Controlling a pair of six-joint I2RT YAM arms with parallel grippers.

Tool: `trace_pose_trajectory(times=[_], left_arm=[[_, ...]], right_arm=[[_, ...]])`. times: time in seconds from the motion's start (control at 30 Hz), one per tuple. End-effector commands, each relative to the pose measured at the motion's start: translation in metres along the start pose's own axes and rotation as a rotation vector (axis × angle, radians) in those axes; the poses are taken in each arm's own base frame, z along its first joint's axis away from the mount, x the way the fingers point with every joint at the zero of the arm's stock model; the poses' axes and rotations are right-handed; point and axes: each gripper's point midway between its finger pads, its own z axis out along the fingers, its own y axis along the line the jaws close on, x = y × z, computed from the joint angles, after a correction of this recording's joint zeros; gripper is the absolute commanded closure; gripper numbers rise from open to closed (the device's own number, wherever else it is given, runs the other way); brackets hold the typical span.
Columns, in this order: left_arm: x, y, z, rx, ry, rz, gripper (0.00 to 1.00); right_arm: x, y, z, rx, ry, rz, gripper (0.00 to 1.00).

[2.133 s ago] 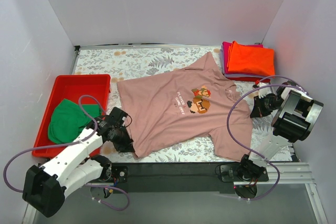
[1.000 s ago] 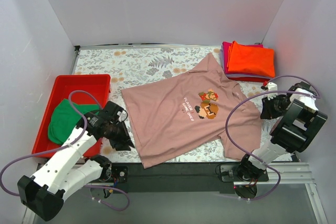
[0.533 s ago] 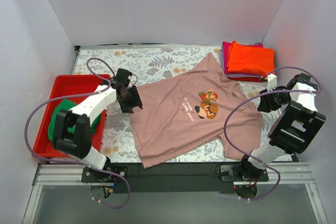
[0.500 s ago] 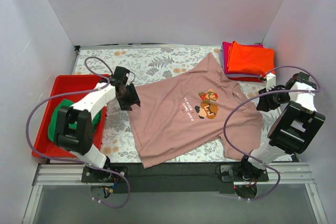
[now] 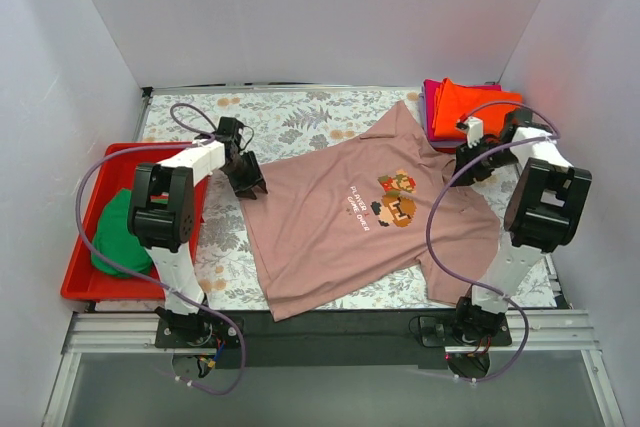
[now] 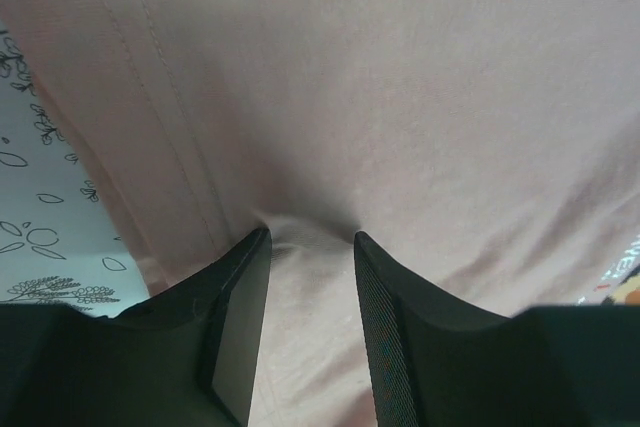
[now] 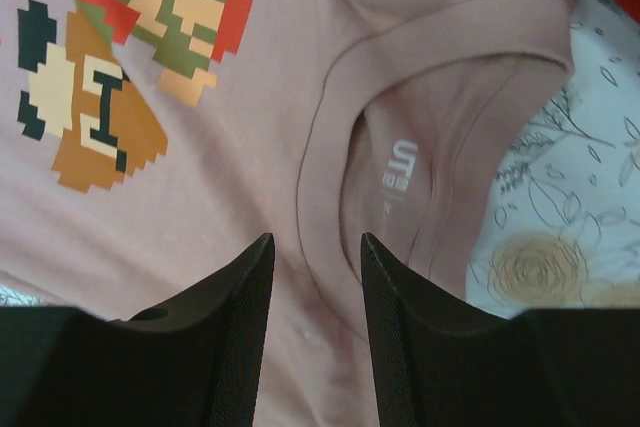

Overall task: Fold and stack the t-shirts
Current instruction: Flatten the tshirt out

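The dusty-pink t-shirt (image 5: 350, 212) lies spread flat on the table, print up. My left gripper (image 5: 246, 180) is open at the shirt's far-left corner. In the left wrist view (image 6: 312, 237) its tips press on the pink cloth (image 6: 400, 97), which puckers a little between them. My right gripper (image 5: 470, 163) is open over the shirt's neck. In the right wrist view (image 7: 318, 239) its fingers straddle the collar band (image 7: 330, 147) beside the pixel print (image 7: 130, 67). The green t-shirt (image 5: 115, 237) lies bunched in the tray. The folded orange t-shirt (image 5: 478, 107) lies on the magenta one (image 5: 430, 112) at the back right.
The red plastic tray (image 5: 75, 282) stands at the left edge, holding the green shirt. The floral tablecloth (image 5: 300, 117) shows behind the pink shirt. White walls close in on three sides. A black rail (image 5: 330, 332) runs along the near edge.
My left gripper has moved from the shirt's near-left corner up to its far-left corner. My right gripper has moved from the right edge in over the collar. The pink shirt slid slightly right earlier.
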Motion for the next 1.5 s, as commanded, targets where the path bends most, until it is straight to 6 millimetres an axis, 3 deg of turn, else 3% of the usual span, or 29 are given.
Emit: trace_pose_trajectory(times=[0.0, 0.07, 0.13, 0.27, 0.33, 0.4, 0.53, 0.63, 0.73, 0.87, 0.97, 1.0, 1.1, 1.13, 1.2, 1.3, 1.4, 1.47], left_arm=[[0.025, 0.026, 0.004, -0.019, 0.085, -0.048, 0.62], [0.038, 0.047, 0.001, -0.024, 0.105, -0.088, 0.62], [0.046, 0.056, -0.007, -0.008, 0.101, -0.102, 0.62], [0.065, 0.060, -0.021, 0.038, 0.102, -0.108, 0.62], [0.068, 0.058, -0.026, 0.057, 0.092, -0.102, 0.62], [0.070, 0.056, -0.034, 0.072, 0.076, -0.092, 0.62], [0.073, 0.054, -0.044, 0.091, 0.064, -0.078, 0.61], [0.073, 0.051, -0.050, 0.106, 0.055, -0.066, 0.60], [0.068, 0.046, -0.062, 0.121, 0.022, -0.048, 0.58], [0.054, 0.035, -0.084, 0.159, -0.056, -0.007, 0.55], [0.034, 0.023, -0.111, 0.192, -0.167, 0.050, 0.54], [0.028, 0.022, -0.118, 0.191, -0.203, 0.062, 0.53], [0.012, 0.019, -0.136, 0.188, -0.322, 0.092, 0.51], [0.011, 0.020, -0.138, 0.188, -0.343, 0.095, 0.50], [0.008, 0.023, -0.138, 0.176, -0.364, 0.095, 0.50], [0.010, 0.028, -0.132, 0.161, -0.369, 0.092, 0.50], [0.013, 0.031, -0.130, 0.163, -0.384, 0.100, 0.50], [0.018, 0.032, -0.129, 0.172, -0.381, 0.109, 0.50]], right_arm=[[-0.019, -0.009, 0.028, 0.032, 0.034, 0.010, 0.53], [-0.012, -0.010, 0.039, 0.054, 0.090, 0.006, 0.54], [-0.001, -0.008, 0.051, 0.066, 0.150, -0.019, 0.55], [0.037, 0.005, 0.058, 0.072, 0.273, -0.054, 0.66], [0.066, 0.020, 0.056, 0.045, 0.335, -0.070, 0.71], [0.096, 0.036, 0.044, 0.040, 0.398, -0.101, 0.76], [0.122, 0.060, 0.019, 0.036, 0.448, -0.189, 0.80], [0.140, 0.082, 0.004, 0.005, 0.481, -0.220, 0.81], [0.143, 0.096, -0.009, -0.013, 0.477, -0.268, 0.79], [0.116, 0.100, -0.022, 0.007, 0.399, -0.312, 0.67], [0.068, 0.096, -0.031, 0.033, 0.286, -0.330, 0.58], [0.037, 0.089, -0.038, 0.062, 0.226, -0.358, 0.57], [-0.006, 0.085, -0.032, 0.027, 0.136, -0.330, 0.54], [-0.031, 0.079, -0.026, 0.017, 0.107, -0.321, 0.54], [-0.060, 0.078, -0.018, -0.008, 0.061, -0.315, 0.54], [-0.119, 0.071, 0.017, -0.041, 0.026, -0.347, 0.57], [-0.142, 0.061, 0.043, -0.029, 0.035, -0.317, 0.62], [-0.148, 0.053, 0.071, -0.023, 0.074, -0.321, 0.64]])
